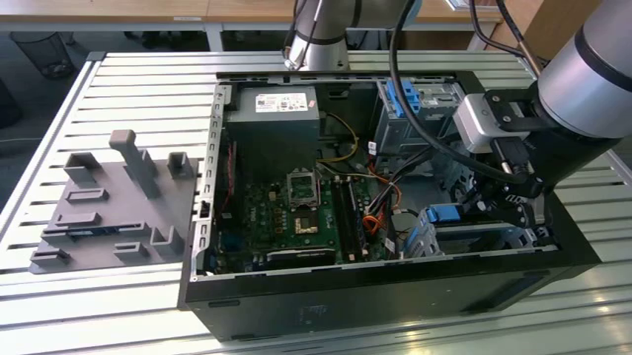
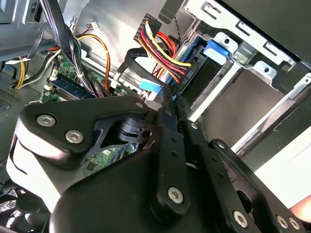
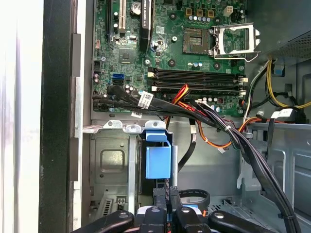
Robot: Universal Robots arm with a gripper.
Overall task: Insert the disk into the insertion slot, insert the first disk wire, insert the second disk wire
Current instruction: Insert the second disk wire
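Blue plastic carrier of the flat silver disk (image 3: 158, 160) sits in the perforated grey metal insertion slot (image 3: 112, 160), just ahead of the black pincer (image 3: 167, 213), closed narrow on a stiff, light wire plug best gripped by its sides.

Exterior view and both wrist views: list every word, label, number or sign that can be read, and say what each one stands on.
Nothing can be read in these pictures.
White label on the power supply: rows of print, too small to read.
White tag on the black cable: print too small to read.
Green circuit board: white markings, too fine to read.
Blue disk frame, just ahead of the pincer: no text.
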